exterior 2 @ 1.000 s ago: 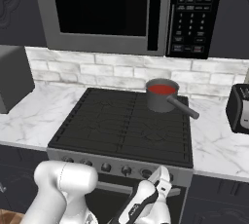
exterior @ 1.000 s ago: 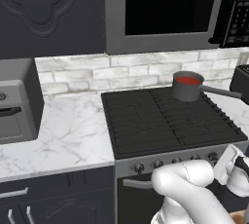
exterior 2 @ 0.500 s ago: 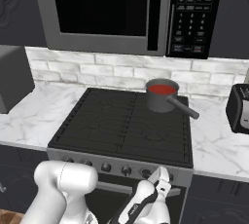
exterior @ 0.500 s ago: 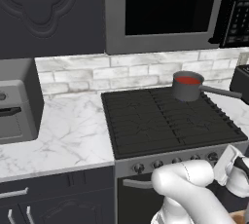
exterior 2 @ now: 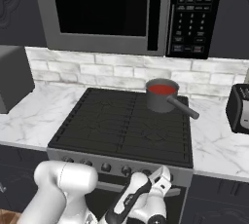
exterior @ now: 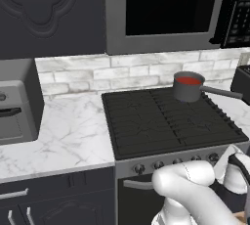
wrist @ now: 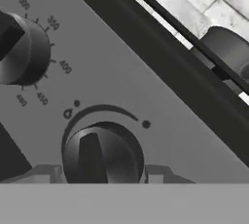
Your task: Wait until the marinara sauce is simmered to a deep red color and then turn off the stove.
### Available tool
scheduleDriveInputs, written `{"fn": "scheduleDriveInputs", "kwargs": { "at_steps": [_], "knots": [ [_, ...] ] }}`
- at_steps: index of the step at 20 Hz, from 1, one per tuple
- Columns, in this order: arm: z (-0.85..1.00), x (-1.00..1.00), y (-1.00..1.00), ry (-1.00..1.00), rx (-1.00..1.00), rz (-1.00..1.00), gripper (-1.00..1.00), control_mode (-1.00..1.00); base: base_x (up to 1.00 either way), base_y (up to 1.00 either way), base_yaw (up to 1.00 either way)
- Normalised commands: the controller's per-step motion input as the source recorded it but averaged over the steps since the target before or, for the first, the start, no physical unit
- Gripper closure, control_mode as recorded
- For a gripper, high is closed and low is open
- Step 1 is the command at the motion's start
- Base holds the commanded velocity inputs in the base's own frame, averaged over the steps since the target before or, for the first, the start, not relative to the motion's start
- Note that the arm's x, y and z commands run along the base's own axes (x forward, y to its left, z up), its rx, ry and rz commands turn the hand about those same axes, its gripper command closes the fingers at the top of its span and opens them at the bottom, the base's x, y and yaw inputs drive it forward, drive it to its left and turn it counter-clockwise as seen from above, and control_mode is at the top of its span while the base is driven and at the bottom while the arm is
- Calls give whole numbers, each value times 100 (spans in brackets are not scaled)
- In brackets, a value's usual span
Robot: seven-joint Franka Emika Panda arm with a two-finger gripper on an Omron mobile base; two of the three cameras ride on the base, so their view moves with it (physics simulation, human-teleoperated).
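Observation:
The marinara sauce (exterior: 188, 80) (exterior 2: 162, 89) is a bright red disc in a dark grey saucepan (exterior: 186, 92) (exterior 2: 159, 101) on the back right burner of the stove (exterior: 166, 121) (exterior 2: 121, 125). The pan's handle points right. My gripper (exterior 2: 163, 178) (exterior: 241, 164) is low at the right end of the silver front panel. In the hand view my gripper (wrist: 103, 174) has a finger against each side of a dark round knob (wrist: 102, 152), whose ridge stands near upright. The saucepan (wrist: 228, 47) peeks in at the upper right.
A second dial (wrist: 22, 50) with temperature numbers sits to the left of the held knob. A grey boxy appliance (exterior: 17, 104) stands on the left counter, a toaster (exterior 2: 239, 107) on the right counter, and a microwave (exterior 2: 121, 9) hangs above the range.

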Motion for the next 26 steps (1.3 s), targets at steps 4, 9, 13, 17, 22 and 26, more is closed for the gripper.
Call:
{"fn": "scheduleDriveInputs", "kwargs": {
  "at_steps": [4,9,13,17,22,26],
  "knots": [
    [-4,4,-35,26,30,-27,100,-100,0,0,0],
    [-15,0,-43,27,38,-27,100,-100,0,0,0],
    [-21,0,-44,27,48,-26,100,-100,0,0,0],
    [-23,0,-48,24,53,-24,100,-100,0,0,0],
    [-26,0,-49,20,56,-24,100,-100,0,0,0],
    [-30,0,-64,12,66,-25,100,-100,0,0,0]
  ]
}}
